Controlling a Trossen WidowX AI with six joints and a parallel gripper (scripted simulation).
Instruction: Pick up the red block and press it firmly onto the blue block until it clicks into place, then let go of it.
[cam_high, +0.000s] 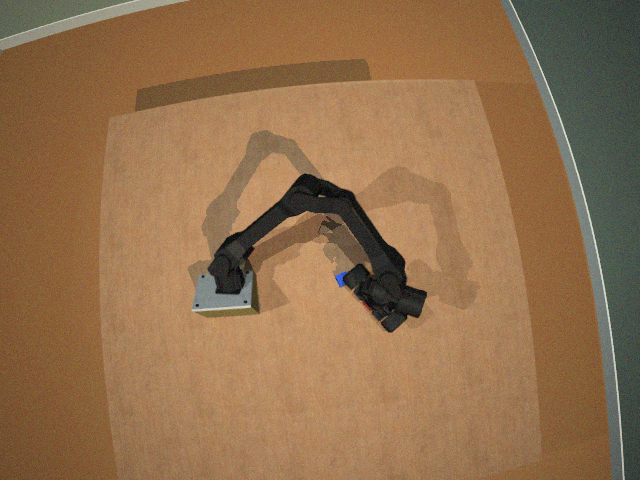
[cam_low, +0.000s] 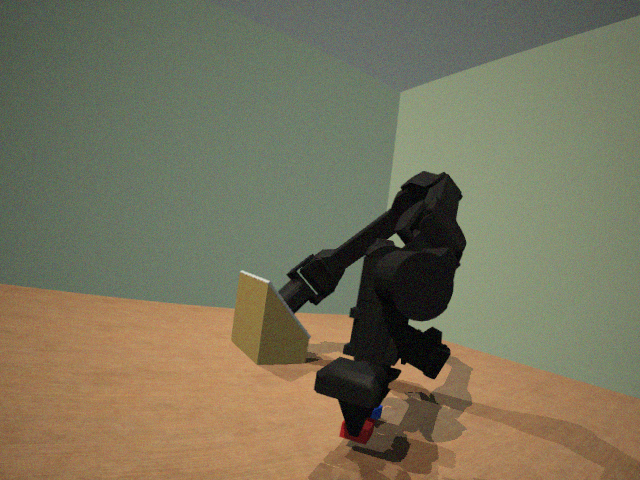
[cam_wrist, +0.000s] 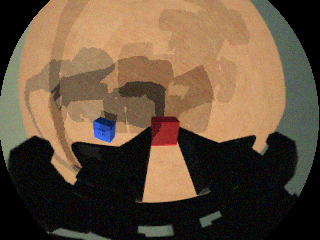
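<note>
My gripper (cam_high: 367, 305) (cam_low: 355, 431) (cam_wrist: 163, 130) points down and is shut on the red block (cam_low: 366, 432) (cam_wrist: 165, 131), which sits between the fingertips. The block appears to be a little above the table top, with a dark shadow apart from it in the exterior view. In the top view the gripper hides most of it. The blue block (cam_high: 340, 279) (cam_low: 376, 412) (cam_wrist: 104, 130) rests on the table to the left of the left finger in the wrist view, with studs faintly visible. It is partly hidden in the top and exterior views.
The arm's wedge-shaped base (cam_high: 225, 301) (cam_low: 282, 338) stands on the wooden table (cam_high: 310, 392) (cam_low: 129, 392), left of the blocks in the top view. The arm arches between base and gripper. Its overlapping shadows fall around the blocks.
</note>
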